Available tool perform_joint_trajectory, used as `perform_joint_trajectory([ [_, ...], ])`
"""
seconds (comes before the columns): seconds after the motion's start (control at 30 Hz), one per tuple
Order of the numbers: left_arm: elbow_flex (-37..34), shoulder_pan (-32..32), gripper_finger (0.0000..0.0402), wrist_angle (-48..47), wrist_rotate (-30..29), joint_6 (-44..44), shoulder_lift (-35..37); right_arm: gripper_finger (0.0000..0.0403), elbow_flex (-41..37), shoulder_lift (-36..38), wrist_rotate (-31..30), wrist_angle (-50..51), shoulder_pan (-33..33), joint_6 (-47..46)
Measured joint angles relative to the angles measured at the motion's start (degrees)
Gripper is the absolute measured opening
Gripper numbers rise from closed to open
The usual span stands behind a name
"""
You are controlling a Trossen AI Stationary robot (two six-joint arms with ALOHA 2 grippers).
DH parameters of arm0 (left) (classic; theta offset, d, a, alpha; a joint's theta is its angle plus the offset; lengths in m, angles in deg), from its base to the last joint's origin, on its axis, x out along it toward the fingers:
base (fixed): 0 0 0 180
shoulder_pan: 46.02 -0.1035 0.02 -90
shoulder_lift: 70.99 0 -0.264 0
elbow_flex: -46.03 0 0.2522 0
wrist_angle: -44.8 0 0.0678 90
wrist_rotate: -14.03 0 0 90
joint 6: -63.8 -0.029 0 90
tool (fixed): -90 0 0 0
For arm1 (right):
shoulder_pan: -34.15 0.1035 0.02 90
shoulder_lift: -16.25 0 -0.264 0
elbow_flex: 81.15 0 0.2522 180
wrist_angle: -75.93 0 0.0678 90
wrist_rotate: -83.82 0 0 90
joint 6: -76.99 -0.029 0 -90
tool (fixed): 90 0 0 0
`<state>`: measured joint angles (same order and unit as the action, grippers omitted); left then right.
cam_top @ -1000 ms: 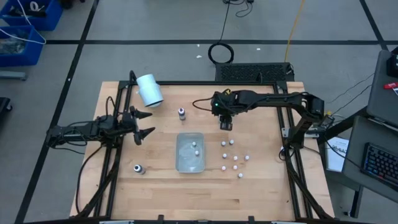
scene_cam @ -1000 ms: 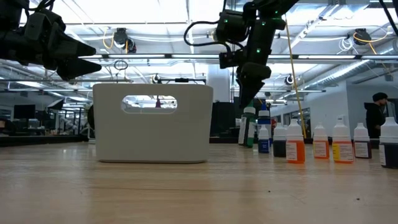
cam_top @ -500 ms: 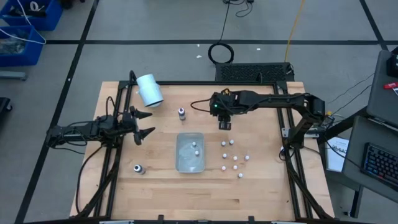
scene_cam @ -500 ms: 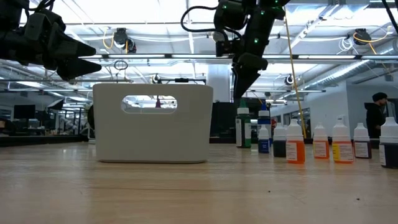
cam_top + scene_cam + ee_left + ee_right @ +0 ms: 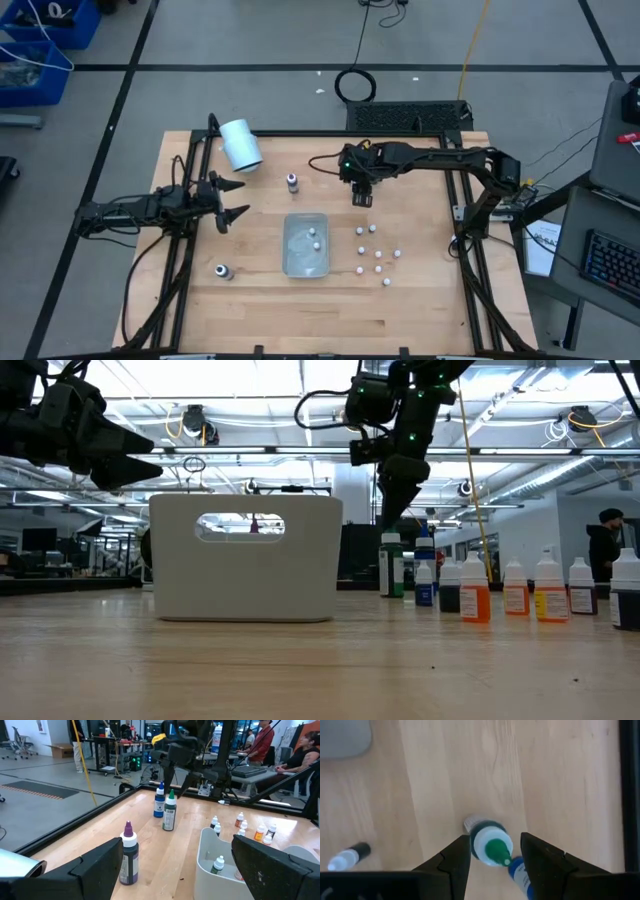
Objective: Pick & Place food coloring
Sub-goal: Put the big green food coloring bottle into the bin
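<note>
The food coloring bottles are small, with white or coloured tops. A green-topped one (image 5: 491, 846) stands upright on the table beside a blue-topped one (image 5: 520, 872). My right gripper (image 5: 495, 836) hangs open at the green top, one finger on either side, touching nothing; the low view shows the right fingertips down at this green bottle's top. A purple-topped bottle (image 5: 292, 182) stands alone. Two more sit in the clear tray (image 5: 290, 262). My left gripper (image 5: 238, 199) waits open near the table's left side.
Several bottles (image 5: 378, 254) stand in a loose group to the right of the tray. One bottle (image 5: 221, 271) stands near the left front. A big white cylinder (image 5: 240, 145) lies at the far left corner. People stand in the room beyond the table.
My right gripper has risen a little at the green-topped bottle and drifted slightly toward the table's far edge, staying open. The left arm has kept still.
</note>
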<state>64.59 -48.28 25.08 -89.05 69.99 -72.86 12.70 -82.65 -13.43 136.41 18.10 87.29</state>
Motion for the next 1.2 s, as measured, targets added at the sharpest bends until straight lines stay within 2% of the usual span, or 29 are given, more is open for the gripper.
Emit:
perform_joint_trajectory([
  [0.37, -0.01, 0.00, 0.0365, -0.33, 0.02, 0.09, 0.00, 0.0160, -0.02, -2.10, -0.35, 0.20, -0.11, 0.85],
  [0.73, 0.00, 0.00, 0.0365, -0.33, 0.02, 0.09, 0.00, 0.0105, -0.02, -2.07, -0.20, 0.44, -0.78, 0.99],
  [0.8, -0.02, 0.00, 0.0365, -0.33, 0.02, 0.09, 0.00, 0.0110, -0.30, -2.05, -0.22, -0.10, -0.87, 0.94],
  [0.97, -0.02, 0.00, 0.0365, -0.30, 0.04, 0.09, 0.00, 0.0148, -2.52, -2.10, -0.22, -2.44, -0.87, 1.08],
  [1.03, -0.02, -0.01, 0.0365, -0.30, 0.04, 0.09, 0.00, 0.0150, -3.32, -1.90, -0.16, -2.64, -0.87, 1.08],
  [1.2, -0.01, -0.01, 0.0365, -0.29, 0.05, 0.07, 0.00, 0.0110, -3.76, -1.84, -0.08, -2.65, -0.83, 0.94],
])
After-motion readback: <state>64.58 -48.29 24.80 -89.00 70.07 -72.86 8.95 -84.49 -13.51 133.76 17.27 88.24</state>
